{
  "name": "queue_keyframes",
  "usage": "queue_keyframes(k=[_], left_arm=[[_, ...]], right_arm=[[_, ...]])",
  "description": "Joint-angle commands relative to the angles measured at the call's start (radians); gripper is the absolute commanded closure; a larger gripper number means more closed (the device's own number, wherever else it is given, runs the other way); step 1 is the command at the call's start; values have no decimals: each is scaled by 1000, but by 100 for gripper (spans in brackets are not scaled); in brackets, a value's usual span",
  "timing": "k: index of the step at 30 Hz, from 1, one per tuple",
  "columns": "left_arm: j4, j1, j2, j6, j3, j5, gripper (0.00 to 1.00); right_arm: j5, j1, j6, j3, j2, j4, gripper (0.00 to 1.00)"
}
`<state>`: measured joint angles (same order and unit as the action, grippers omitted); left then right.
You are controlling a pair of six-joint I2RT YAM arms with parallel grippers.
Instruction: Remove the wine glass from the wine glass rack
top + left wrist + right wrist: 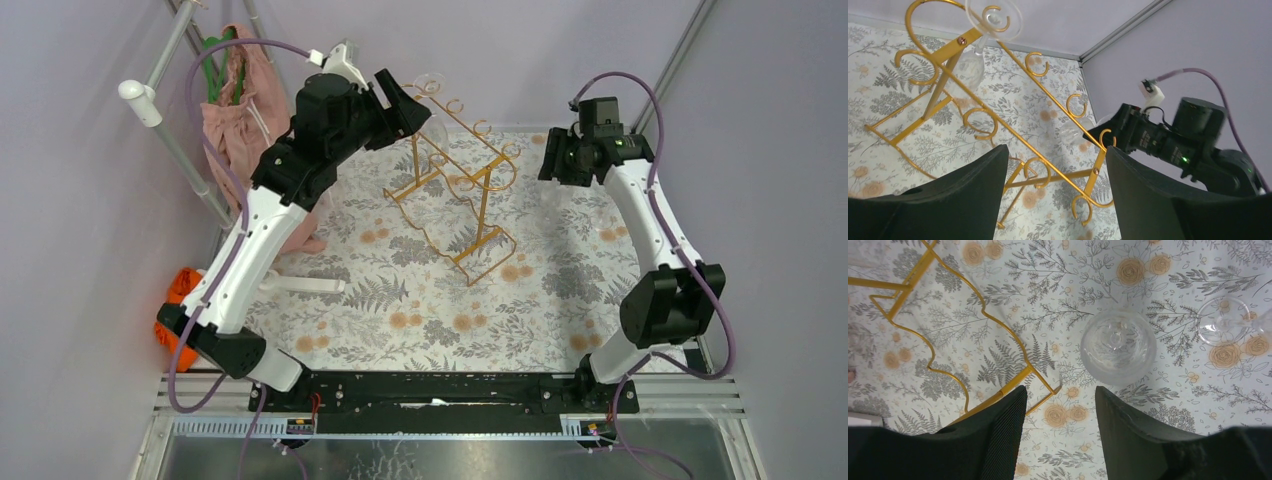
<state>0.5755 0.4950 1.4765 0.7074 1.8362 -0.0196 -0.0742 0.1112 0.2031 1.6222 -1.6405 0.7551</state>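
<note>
Right hand [1060, 392], parted, overlooks a wine glass [1118, 346] faint from overhead.

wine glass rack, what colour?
Gold-yellow metal wire: the wine glass rack shows best in the left wrist view.

the wine glass rack [878, 283] is cut off at the right wrist view's top-left edge.
</note>
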Motion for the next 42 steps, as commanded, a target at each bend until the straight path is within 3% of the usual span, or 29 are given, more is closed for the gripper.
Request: queue_keyframes(k=[1, 10, 21, 26, 30, 42], left_arm=[[-42, -16, 83, -17, 78, -29, 21], [-274, -157, 198, 168, 48, -285, 20], [-233, -182, 437, 202, 285, -298, 20], [-216, -186, 476, 201, 310, -281, 20], [-217, -188, 470, 202, 302, -288, 20], [-250, -190, 363, 201, 203, -307, 20]], right_arm=[[-27, -3, 10, 44, 93, 16, 40], [-5, -2, 43, -33, 261, -77, 40], [-76, -2, 85, -106, 409, -227, 42], [-145, -2, 108, -112, 415, -295, 43], [-229, -2, 154, -155, 423, -448, 42], [-527, -1, 398, -27, 208, -801, 41]])
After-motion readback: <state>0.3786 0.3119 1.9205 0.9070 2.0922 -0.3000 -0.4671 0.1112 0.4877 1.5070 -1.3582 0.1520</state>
